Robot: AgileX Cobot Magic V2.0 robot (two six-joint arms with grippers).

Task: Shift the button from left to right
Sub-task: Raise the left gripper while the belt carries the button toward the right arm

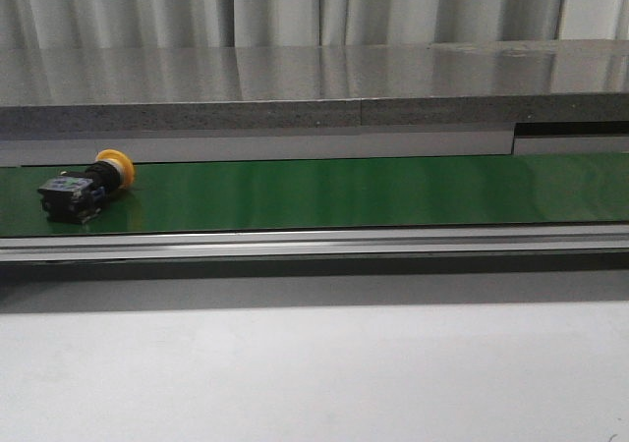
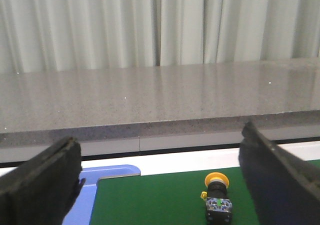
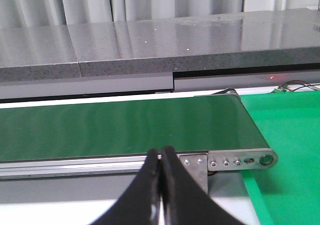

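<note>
The button (image 2: pixel 218 199) lies on its side on the green conveyor belt (image 1: pixel 373 192), ahead of my left gripper (image 2: pixel 160 185) and nearer its right finger (image 2: pixel 280 177). That gripper's fingers are spread wide, holding nothing. My right gripper (image 3: pixel 161 185) is pressed closed and empty, in front of the belt's right part.

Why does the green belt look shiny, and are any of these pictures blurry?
Front view: a pale sheen streaks the green belt, light bouncing off it; the button looks slightly soft. Left wrist view: the open left end effector is dark and blurred. Right wrist view: the shut right end effector is blurred, too close.
</note>
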